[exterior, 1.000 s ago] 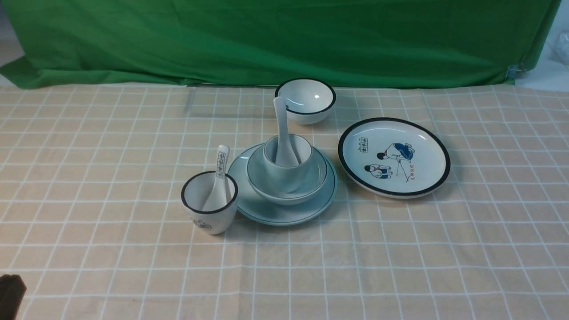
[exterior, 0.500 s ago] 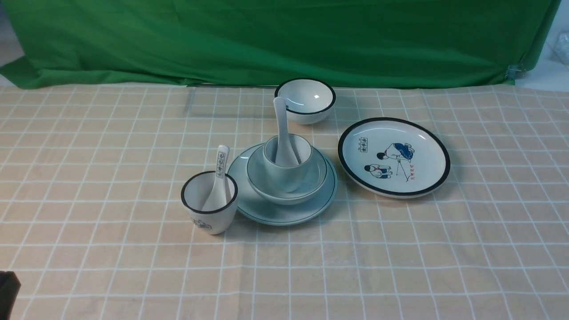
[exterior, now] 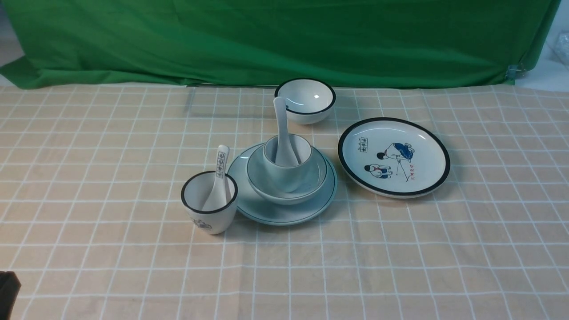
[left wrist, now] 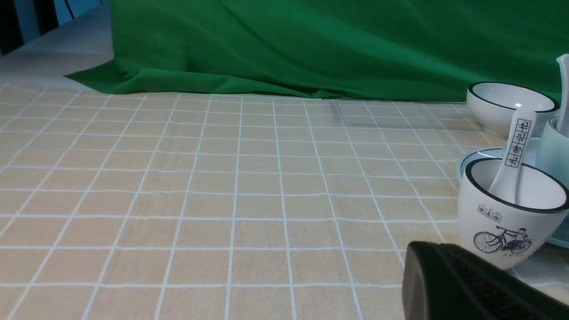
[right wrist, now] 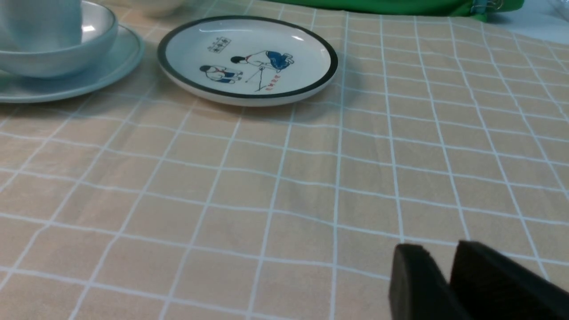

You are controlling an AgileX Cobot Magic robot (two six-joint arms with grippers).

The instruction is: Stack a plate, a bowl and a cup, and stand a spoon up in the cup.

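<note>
The pale blue plate (exterior: 266, 209) lies mid-table with the pale blue bowl (exterior: 311, 180) on it. The pale blue cup (exterior: 284, 175) stands in the bowl. The plain white spoon (exterior: 281, 126) stands in the cup, handle up. Both grippers are far from the stack. My left gripper (left wrist: 426, 251) is shut and empty, low over the cloth near a printed cup. A dark bit of the left arm (exterior: 8, 291) shows at the front left corner. My right gripper (right wrist: 440, 251) is open by a narrow gap, with nothing between its fingers.
A white black-rimmed cup (exterior: 209, 206) with a bicycle print holds a marked spoon (exterior: 220, 171), touching the plate's left front. A white black-rimmed bowl (exterior: 305, 100) stands behind the stack. A cartoon plate (exterior: 393, 155) lies to the right. Green cloth (exterior: 284, 40) hangs at the back.
The dark bit of the left arm in the front left corner has drawn slightly further out of the front view. No dish has moved.
</note>
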